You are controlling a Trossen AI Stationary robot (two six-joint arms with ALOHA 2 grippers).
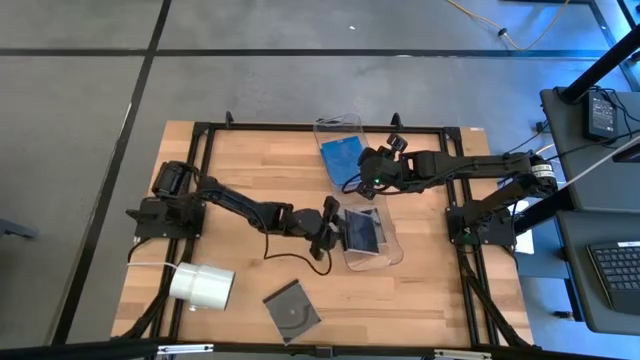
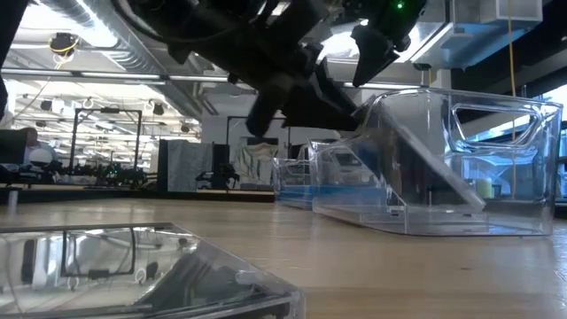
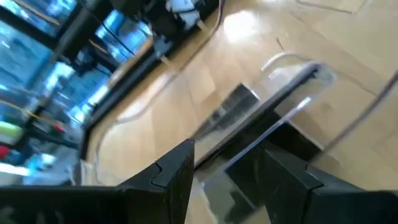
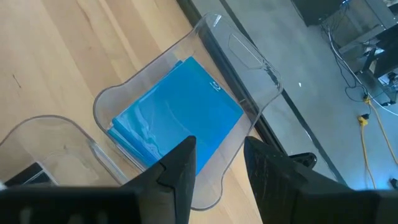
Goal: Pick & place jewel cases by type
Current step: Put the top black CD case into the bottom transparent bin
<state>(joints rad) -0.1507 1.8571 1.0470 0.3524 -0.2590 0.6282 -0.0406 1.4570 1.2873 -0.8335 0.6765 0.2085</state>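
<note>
While the left gripper is held at the open mouth of the near clear bin, a dark jewel case is seen between its 2 fingers, tilted edge-on, its far end reaching into the bin. The fingers stand apart on either side of the case; whether the case is clamped or just let go cannot be told.

Item 1, dark jewel case at the left gripper: long edge running from the gripper into the bin, roughly across the table toward the right arm; faces tilted, not flat. Step judged in hand: placing it on the dark cases already lying in that bin. To be done well, the case should be lowered until flat on the stack before the fingers are drawn back, and the bin wall should not be nudged.

Item 2, blue jewel cases: stacked flat in the far clear bin, corners toward the bin's open end.

Item 3, 1 dark jewel case: flat on the table near the front edge, turned diagonally, disc showing, just beside a white roll. Judged not yet sorted.

Item 4, right gripper: held above the far bin, fingers slightly apart, nothing between them.
</note>
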